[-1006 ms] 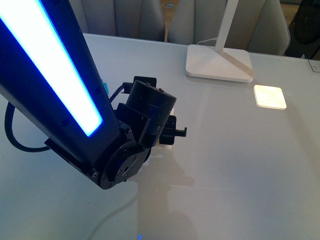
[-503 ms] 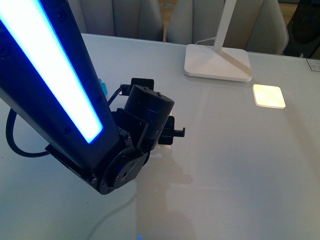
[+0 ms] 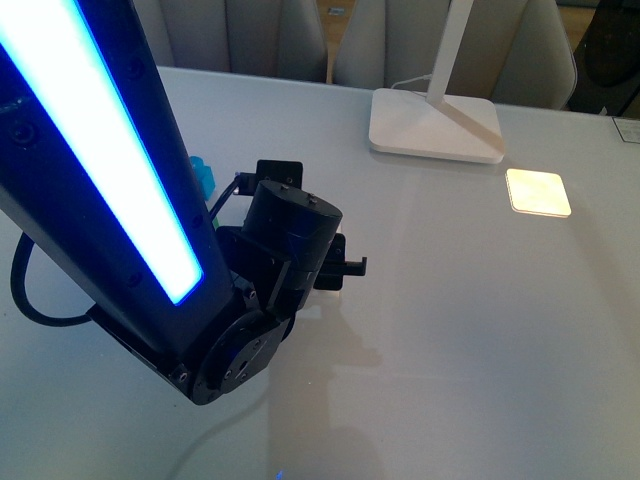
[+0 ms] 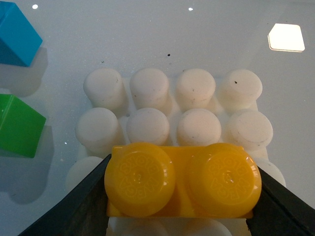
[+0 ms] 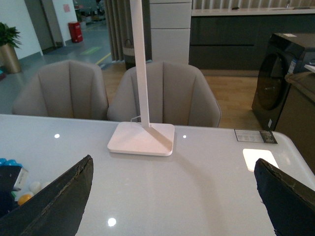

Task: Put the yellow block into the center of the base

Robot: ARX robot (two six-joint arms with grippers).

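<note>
In the left wrist view my left gripper (image 4: 181,199) is shut on the yellow block (image 4: 182,179), one black finger (image 4: 74,209) on each short end. The block's two studs face the camera. It sits over the near-middle rows of the white studded base (image 4: 197,98); I cannot tell whether it touches the studs. In the front view the left gripper (image 3: 335,268) points down at the table and hides the block and most of the base. My right gripper (image 5: 172,201) is open and empty above the table, away from the base.
A blue brick (image 4: 17,34) and a green brick (image 4: 17,125) lie just beside the base; the blue one also shows in the front view (image 3: 203,176). The white lamp's base (image 3: 435,125) stands at the back, with a bright light patch (image 3: 538,192) on the table next to it.
My left arm has shifted slightly left and down over the base. The white edge of the base seen under the gripper earlier is still just visible, and more of the blue brick shows.
</note>
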